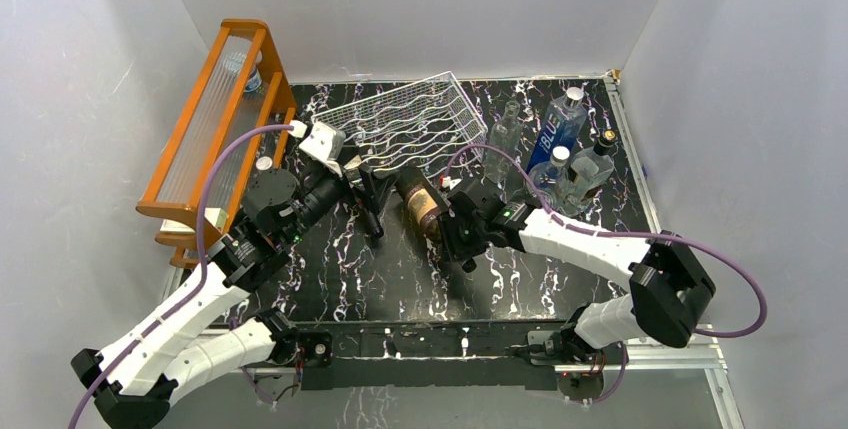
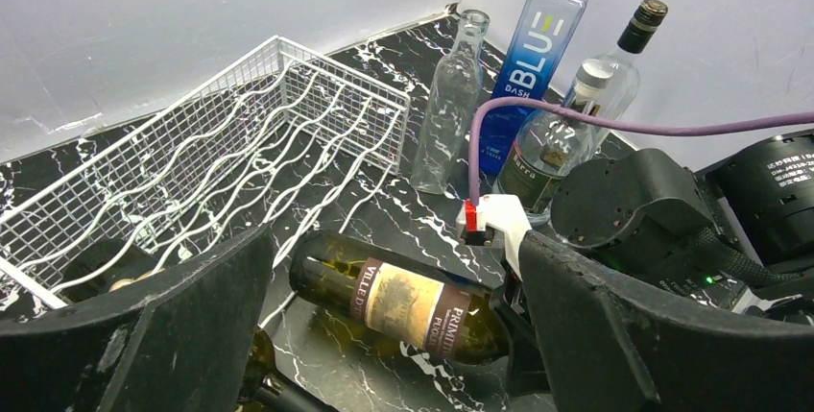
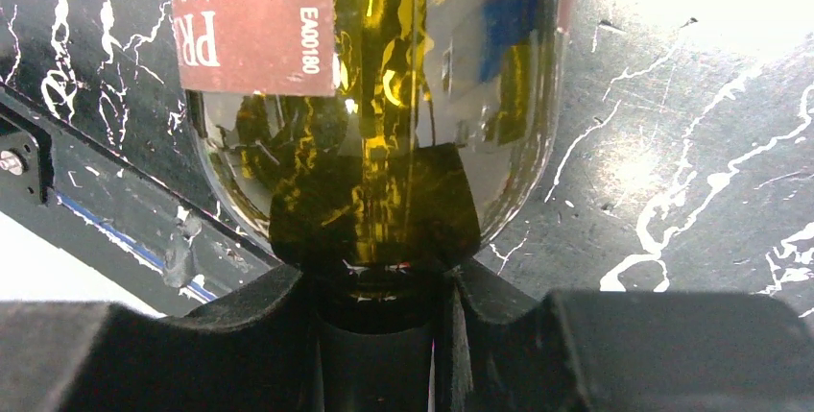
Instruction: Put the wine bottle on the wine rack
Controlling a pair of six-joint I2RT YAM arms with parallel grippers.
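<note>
Slippage is worrying me: my right gripper (image 3: 379,326) is clenching only the neck of the wine bottle (image 2: 408,302) at the middle of the table (image 1: 400,284), and my left gripper (image 1: 370,199) is gaping beside it. Smooth glass could twist loose short of the far-edge wine rack (image 1: 405,119).

Wine bottle (image 3: 432,95), neck clamped between jaws

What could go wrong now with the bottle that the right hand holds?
1. The right hand pinches only the thin neck of the lying dark green glass wine bottle; the heavy body might sag or slip when lifted.
2. The open left hand hangs close to the bottle's base, before the silver-white wire wine rack; they could collide.
3. The standing glass bottles are near the right arm; a swing could topple them.
</note>
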